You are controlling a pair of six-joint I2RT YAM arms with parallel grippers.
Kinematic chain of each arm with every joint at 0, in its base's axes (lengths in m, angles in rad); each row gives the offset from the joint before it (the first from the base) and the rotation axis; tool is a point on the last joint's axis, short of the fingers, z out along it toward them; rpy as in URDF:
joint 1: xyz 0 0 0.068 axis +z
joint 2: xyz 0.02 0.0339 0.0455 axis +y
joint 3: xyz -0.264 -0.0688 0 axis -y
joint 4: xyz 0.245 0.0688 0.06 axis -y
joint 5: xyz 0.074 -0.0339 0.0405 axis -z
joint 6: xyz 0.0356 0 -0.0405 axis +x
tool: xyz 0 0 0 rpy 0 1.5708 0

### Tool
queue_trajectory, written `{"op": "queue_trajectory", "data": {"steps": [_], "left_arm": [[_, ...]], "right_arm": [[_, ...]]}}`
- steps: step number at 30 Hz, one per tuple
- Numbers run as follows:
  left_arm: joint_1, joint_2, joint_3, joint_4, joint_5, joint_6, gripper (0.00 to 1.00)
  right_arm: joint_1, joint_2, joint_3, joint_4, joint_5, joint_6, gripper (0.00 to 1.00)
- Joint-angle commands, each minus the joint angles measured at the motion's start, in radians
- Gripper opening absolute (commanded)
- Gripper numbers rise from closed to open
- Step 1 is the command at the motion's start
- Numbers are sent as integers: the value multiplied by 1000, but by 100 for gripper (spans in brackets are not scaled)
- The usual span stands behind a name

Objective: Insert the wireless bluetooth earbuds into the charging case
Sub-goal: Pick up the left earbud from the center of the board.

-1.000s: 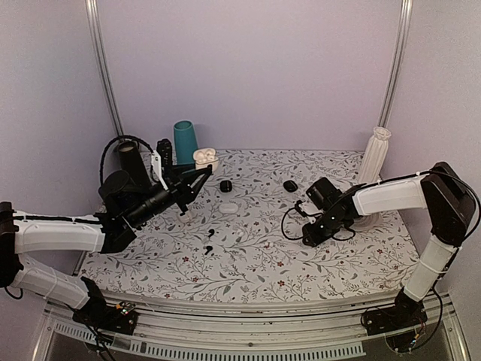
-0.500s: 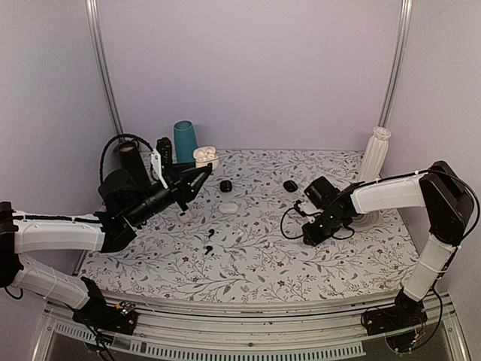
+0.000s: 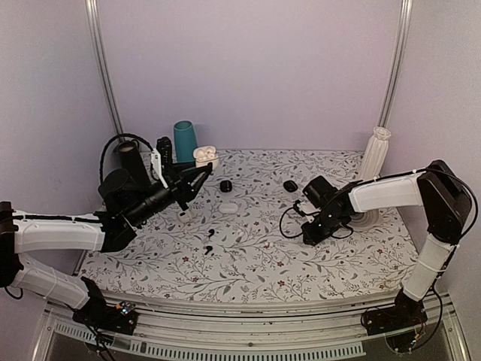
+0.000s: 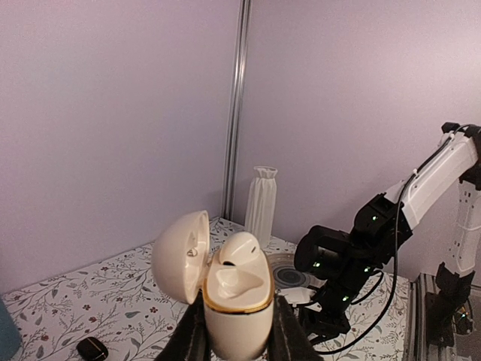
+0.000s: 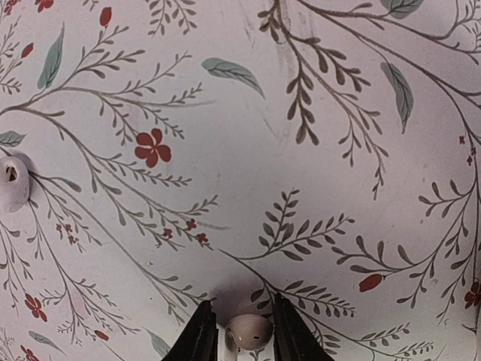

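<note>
My left gripper [image 3: 194,177] is shut on the white charging case [image 4: 237,301] and holds it upright above the table at the back left. Its lid [image 4: 180,256] is open, one white earbud [image 4: 240,250] sits in the far hollow, and the near hollow is empty. The case also shows in the top view [image 3: 203,156]. My right gripper [image 3: 307,238] is low on the table right of centre. In the right wrist view its gripper [image 5: 248,335] has a second white earbud [image 5: 249,331] between the two open fingers, on the flowered cloth.
A small white rounded piece [image 5: 13,183] lies left of the right gripper. Two black pebble cases [image 3: 224,186] [image 3: 290,185], a white oval case [image 3: 228,207] and small black earbuds [image 3: 210,239] lie mid-table. A teal cup [image 3: 185,141], black cylinder [image 3: 129,156] and white vase [image 3: 376,154] stand at the back.
The left gripper has stayed still with the open case. The right gripper has kept its place, staying low on the cloth.
</note>
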Motion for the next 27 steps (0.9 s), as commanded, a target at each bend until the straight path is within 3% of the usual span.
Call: {"op": "queue_trajectory", "data": {"steps": [1, 9, 27], "left_arm": [[-7, -2, 20, 1, 9, -2, 0], [-8, 2, 21, 2, 12, -5, 0], [-8, 14, 29, 2, 15, -6, 0]], "right_arm": [[8, 21, 26, -10, 9, 12, 26], [11, 24, 33, -32, 8, 13, 24], [14, 31, 66, -84, 17, 20, 27]]}}
